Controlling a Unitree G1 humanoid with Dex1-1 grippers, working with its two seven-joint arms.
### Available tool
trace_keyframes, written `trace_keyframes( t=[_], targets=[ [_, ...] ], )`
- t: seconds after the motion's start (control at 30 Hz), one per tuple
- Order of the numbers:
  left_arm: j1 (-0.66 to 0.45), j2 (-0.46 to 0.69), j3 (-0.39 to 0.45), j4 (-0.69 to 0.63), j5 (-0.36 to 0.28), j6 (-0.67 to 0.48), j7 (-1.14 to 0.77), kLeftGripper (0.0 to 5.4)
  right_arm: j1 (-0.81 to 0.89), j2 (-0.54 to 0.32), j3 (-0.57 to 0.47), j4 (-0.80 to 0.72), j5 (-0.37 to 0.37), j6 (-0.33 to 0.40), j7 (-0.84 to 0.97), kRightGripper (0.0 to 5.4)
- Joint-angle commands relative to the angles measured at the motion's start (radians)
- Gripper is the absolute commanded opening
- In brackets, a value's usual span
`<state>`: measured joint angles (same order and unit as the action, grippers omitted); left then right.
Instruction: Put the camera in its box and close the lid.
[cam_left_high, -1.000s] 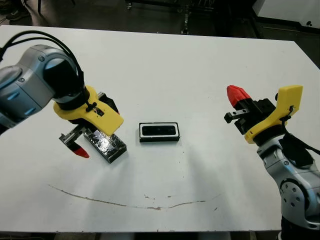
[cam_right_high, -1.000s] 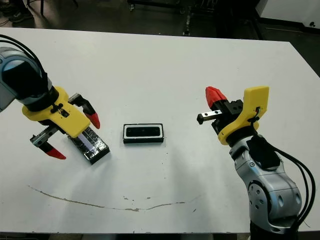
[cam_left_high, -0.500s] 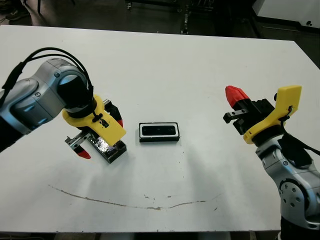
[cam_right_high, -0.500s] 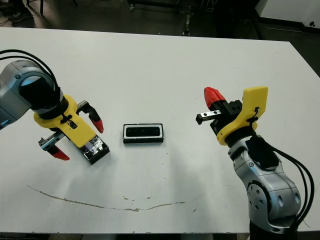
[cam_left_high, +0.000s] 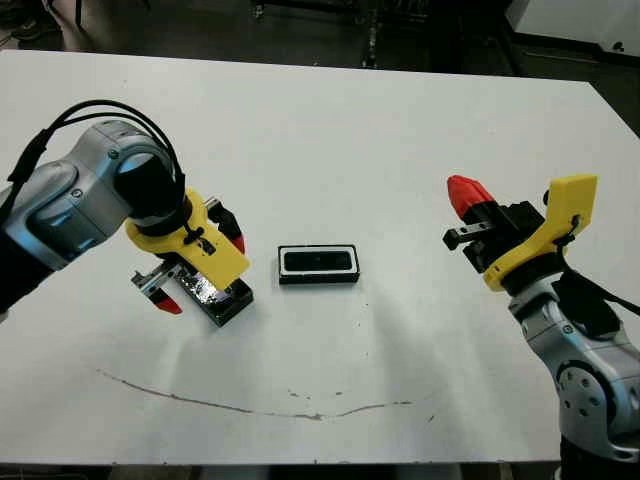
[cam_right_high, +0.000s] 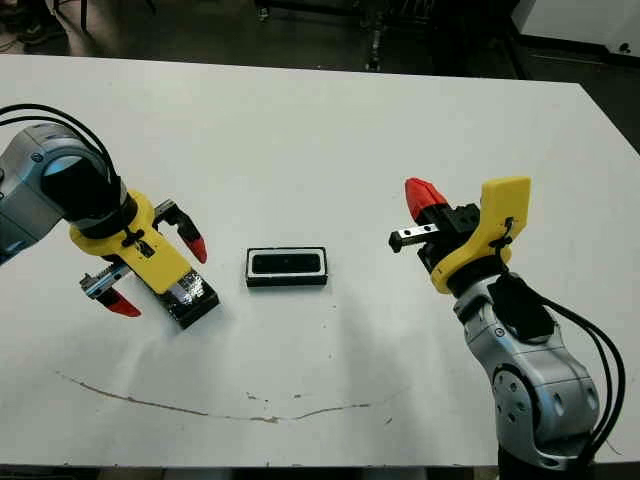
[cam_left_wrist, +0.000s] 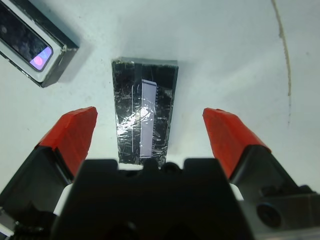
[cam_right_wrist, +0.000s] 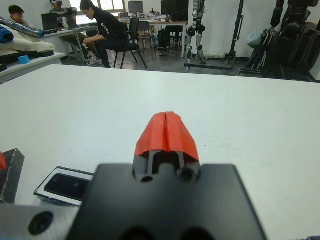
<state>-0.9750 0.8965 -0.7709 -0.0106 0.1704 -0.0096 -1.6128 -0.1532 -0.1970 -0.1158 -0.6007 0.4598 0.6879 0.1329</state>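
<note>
Here lid (cam_left_wrist: 145, 120): glossy black, speckled, reflective streak.

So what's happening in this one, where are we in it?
The camera already lies in the box at the middle of the table. The left gripper is open and straddles the lid, which rests on the table beside the box; the fingers are not touching it yet. The right gripper is shut, empty and held off to the side. The box is not closed yet.
</note>
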Motion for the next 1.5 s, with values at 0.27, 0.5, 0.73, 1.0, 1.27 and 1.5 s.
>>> trace_keyframes(
  t=[0.27,0.5,0.73,1.0,1.27,1.5],
  targets=[
    [0.039,-0.053,0.038,0.068,0.058,-0.065,-0.002,5.4,0.021,0.011,-0.005,-0.022,0.016,0.035,-0.033,0.02],
    [0.063,-0.088,0.065,0.124,0.099,-0.111,0.0,5.4,0.033,0.013,0.004,-0.029,0.016,0.033,-0.042,0.02],
    [0.087,-0.104,0.087,0.155,0.132,-0.129,0.013,5.4,0.038,0.015,0.007,-0.025,0.021,0.031,-0.041,0.02],
    [0.126,-0.107,0.12,0.184,0.152,-0.158,0.043,5.4,0.042,0.019,0.007,-0.023,0.024,0.029,-0.042,0.02],
    [0.136,-0.118,0.125,0.235,0.197,-0.207,0.086,5.4,0.05,0.014,0.011,-0.026,0.018,0.022,-0.038,0.02],
    [0.146,-0.131,0.135,0.264,0.215,-0.231,0.12,5.4,0.056,0.016,0.009,-0.028,0.018,0.02,-0.039,0.02]
  ],
)
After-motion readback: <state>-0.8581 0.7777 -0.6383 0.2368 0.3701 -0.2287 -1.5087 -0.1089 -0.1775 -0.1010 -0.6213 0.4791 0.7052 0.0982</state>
